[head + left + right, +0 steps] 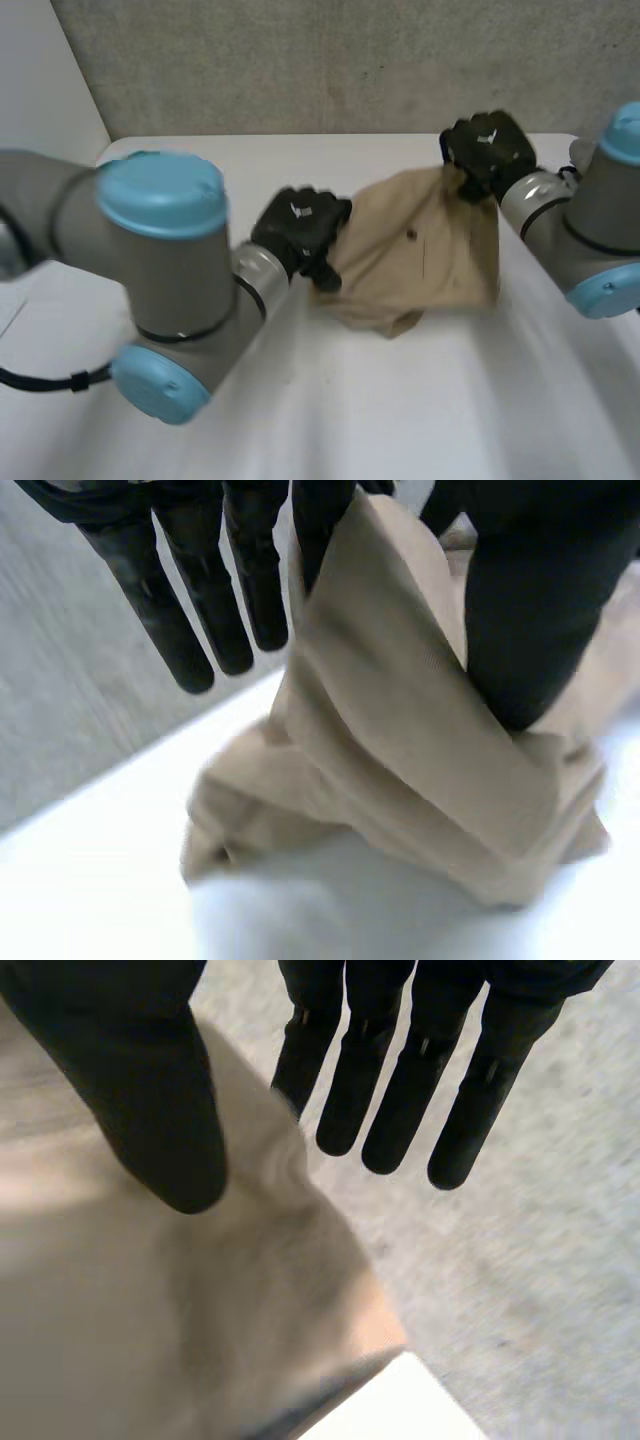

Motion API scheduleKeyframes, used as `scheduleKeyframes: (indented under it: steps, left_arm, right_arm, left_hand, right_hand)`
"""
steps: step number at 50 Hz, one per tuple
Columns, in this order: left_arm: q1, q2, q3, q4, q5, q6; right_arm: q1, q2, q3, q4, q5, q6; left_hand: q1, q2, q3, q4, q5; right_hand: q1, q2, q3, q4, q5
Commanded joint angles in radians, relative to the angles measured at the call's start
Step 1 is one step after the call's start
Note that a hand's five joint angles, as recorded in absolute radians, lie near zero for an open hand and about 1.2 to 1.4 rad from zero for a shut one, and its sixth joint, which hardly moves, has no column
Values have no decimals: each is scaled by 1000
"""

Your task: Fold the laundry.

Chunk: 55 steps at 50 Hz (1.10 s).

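A tan garment (420,255) hangs bunched between my two hands, its lower folds resting on the white table (350,400). A small dark button shows on its front. My left hand (300,232) grips the garment's left edge. In the left wrist view its thumb (520,620) presses the tan cloth (400,730) against one finger, and the other fingers (200,600) stay straight beside it. My right hand (488,150) holds the garment's upper right corner. In the right wrist view its thumb (150,1080) lies on the cloth (200,1310) apart from the straight fingers (305,1050).
A grey concrete wall (300,60) runs behind the table's far edge. My left arm's big elbow joint (165,270) stands low over the table's left part. My right arm (590,210) reaches in over the right edge.
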Motion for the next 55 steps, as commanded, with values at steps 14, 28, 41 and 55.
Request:
scheduleKeyframes:
  steps: [14,28,41,55]
  left_arm:
    - [107,245,-196,18,-29,-11]
    - [216,121,-374,146,52,-8]
    - [184,-50,-236,165,210,-60]
    - [102,-161,-70,153,212,-178]
  right_arm:
    - [-14,-360,357,250,176,-37]
    - [-11,-537,636,353,98,-33]
    - [3,-289,650,138,18,12]
    - [48,-81,554,-129,88,21]
  left_hand:
    - [-193,-226,-229,-222,-221]
    - [-143,-176,-179,-172,-171]
    - [-152,-185,-188,-181,-180]
    - [-3,-36,-39,-32,-31]
  right_hand:
    - [-653,-650,-660,-661,-655]
    - [-394,-392,-401,-403,-397]
    - [-444,-442,-451,-452,-447]
    - [-336,-333,-343,-344,-338]
